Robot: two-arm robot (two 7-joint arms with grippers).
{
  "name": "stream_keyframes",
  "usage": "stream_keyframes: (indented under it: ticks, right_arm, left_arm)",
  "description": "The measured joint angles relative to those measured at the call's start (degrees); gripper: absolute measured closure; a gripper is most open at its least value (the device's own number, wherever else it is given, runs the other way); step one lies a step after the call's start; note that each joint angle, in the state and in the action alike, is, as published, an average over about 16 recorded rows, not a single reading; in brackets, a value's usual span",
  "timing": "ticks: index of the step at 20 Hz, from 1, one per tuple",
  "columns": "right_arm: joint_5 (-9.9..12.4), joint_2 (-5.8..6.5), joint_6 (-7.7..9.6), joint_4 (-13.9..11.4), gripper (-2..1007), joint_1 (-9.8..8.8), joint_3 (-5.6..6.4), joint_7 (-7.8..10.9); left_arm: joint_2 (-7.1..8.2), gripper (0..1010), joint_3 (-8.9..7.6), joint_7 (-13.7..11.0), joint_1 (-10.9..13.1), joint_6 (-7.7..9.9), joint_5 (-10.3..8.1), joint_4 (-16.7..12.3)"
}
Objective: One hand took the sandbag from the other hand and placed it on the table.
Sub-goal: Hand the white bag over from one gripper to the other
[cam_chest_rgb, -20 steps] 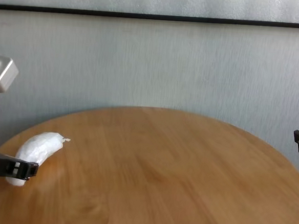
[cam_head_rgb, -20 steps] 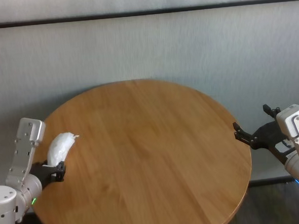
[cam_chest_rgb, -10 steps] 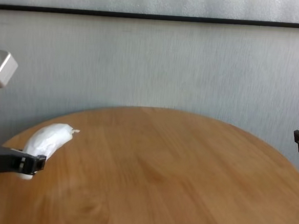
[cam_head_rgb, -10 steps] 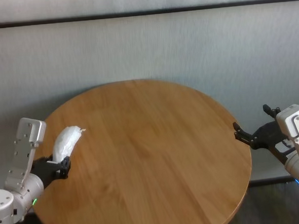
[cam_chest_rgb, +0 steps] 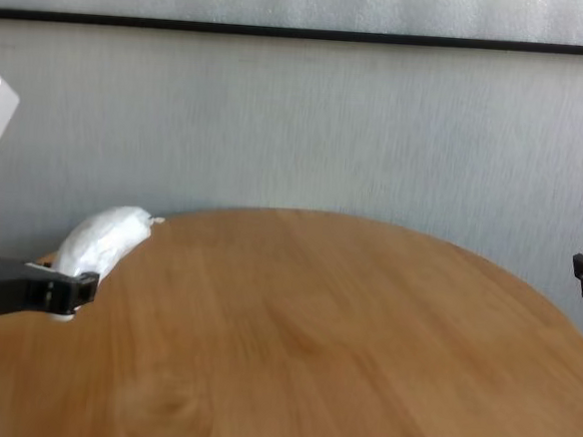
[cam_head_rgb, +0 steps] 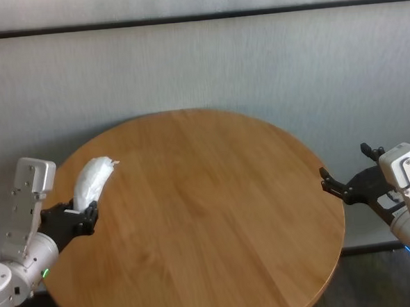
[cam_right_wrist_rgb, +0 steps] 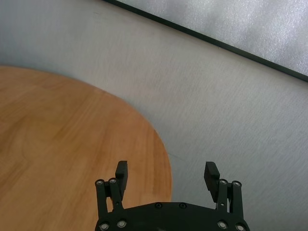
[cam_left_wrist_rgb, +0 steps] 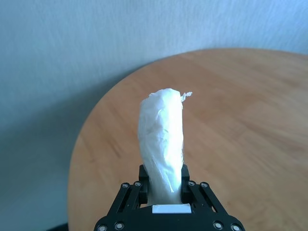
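Sandbag (cam_left_wrist_rgb: 162, 139) in left pincer (cam_left_wrist_rgb: 163, 179) — aloft.

The round table's surface (cam_head_rgb: 209, 216) fills the middle of the scene. At its left edge the left gripper (cam_head_rgb: 80, 215) holds the sandbag (cam_head_rgb: 93, 179) by 1 end between its jaws, the tied tip pointing away toward the table's far side. The bag seems lifted off the surface, though contact is hard to judge. The right gripper (cam_head_rgb: 341, 187) sits just off the right edge, jaws spread.
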Motion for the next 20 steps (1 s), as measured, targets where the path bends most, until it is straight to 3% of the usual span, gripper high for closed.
stream_keyframes:
  ticks: [12,20]
  right_arm:
    - [0.0,0.0,0.0,0.0,4,0.0,0.0,0.0]
    - [0.0,0.0,0.0,0.0,4,0.0,0.0,0.0]
  left_arm:
    - [0.24,625,-0.6,-5.78,2.09,-9.79,0.23,-2.28]
    - [0.99,625,-0.2,-9.52,3.26,-12.0,-0.7,-5.1]
